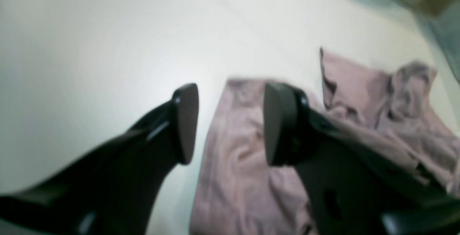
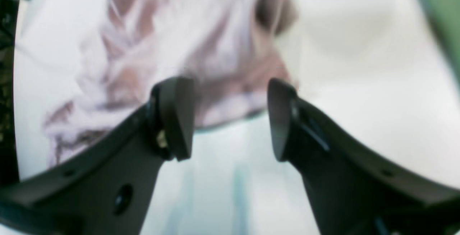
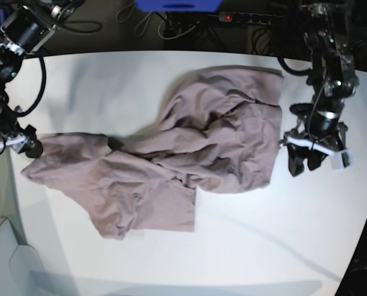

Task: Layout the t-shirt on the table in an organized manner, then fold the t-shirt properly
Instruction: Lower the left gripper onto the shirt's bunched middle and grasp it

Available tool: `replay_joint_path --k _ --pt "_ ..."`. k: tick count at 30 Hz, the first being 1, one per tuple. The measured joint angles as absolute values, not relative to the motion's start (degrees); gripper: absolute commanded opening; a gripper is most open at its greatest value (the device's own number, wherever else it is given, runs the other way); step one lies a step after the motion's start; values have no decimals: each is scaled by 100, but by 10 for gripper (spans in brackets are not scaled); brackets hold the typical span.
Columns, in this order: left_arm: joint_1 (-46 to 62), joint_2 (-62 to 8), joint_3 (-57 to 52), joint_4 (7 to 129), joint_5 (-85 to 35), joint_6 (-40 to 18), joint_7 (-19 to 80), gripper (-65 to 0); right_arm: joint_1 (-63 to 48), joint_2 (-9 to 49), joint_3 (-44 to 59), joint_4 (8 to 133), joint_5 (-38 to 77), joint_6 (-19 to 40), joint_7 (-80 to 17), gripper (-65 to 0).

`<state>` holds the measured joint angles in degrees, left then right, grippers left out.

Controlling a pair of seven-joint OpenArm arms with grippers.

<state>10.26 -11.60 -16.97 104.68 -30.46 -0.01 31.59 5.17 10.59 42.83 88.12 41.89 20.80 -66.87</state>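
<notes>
The mauve t-shirt [image 3: 189, 148] lies crumpled and wrinkled across the middle of the white table [image 3: 263, 246], stretching from the far right toward the near left. My left gripper [image 3: 305, 164] hovers just off the shirt's right edge. In the left wrist view it [image 1: 230, 123] is open with nothing between its fingers, and the shirt [image 1: 237, 163] lies below on the table [image 1: 90, 48]. My right gripper [image 3: 30, 147] is at the shirt's left tip. The right wrist view shows it [image 2: 228, 120] open and empty, with blurred shirt fabric [image 2: 143, 48] beyond it.
A blue object [image 3: 177, 5], a power strip [image 3: 245, 17] and cables sit behind the table's far edge. The table's left edge [image 3: 13, 203] drops to the floor near my right arm. Its rounded right corner [image 3: 362, 234] is near my left arm.
</notes>
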Motion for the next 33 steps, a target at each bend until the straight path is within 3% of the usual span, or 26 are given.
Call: replay_joint_path --k 7,16,24,33 --pt "-314 -1114 -1868 8698 -3033 5 3286 -363 220 1105 4049 8840 4224 2080 -6624 -320" --pt "-1260 -987 -1813 7048 -3028 1 3234 -361 150 1186 4058 8842 4228 2080 -6654 -321" --pt "-1347 -917 -862 6801 -3059 -316 2934 -363 108 1155 4053 8840 4228 2080 -6641 -321" --pt "-1339 -952 -836 6302 -3028 -303 2735 -363 108 1157 4053 8840 4230 2080 -6639 -321"
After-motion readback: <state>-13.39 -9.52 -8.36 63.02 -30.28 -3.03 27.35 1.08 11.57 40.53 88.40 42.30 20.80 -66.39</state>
